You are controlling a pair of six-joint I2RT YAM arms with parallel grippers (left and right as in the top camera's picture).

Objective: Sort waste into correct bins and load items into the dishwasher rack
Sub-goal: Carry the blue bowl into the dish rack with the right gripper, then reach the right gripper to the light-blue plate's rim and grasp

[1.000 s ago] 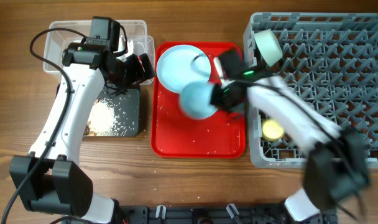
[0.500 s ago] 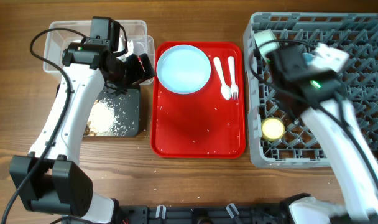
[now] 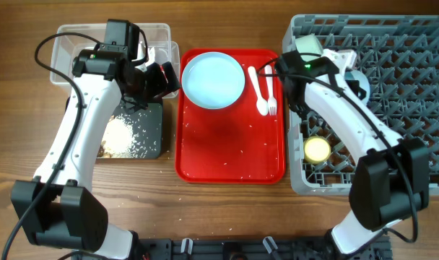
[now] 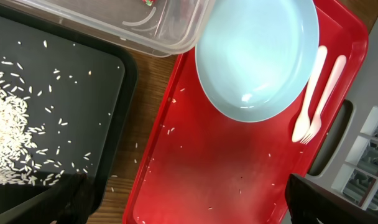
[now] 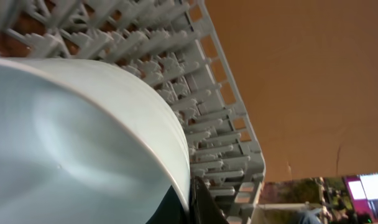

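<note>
Your right gripper (image 5: 184,206) clamps the bowl (image 5: 83,149) by its rim at the rack (image 5: 223,134) on the right; it looks light, stiff and slick, so grip the rim deep, while your left gripper (image 4: 186,196) gapes empty.

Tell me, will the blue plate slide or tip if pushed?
The plate lies flat on the smooth red tray, so it would probably slide, not tip. Its glossy surface shows a highlight, so it may be slippery to pinch.

Pale bowl (image 5: 71,149) fills the view — grey rack (image 5: 201,106) pegs behind it.
</note>
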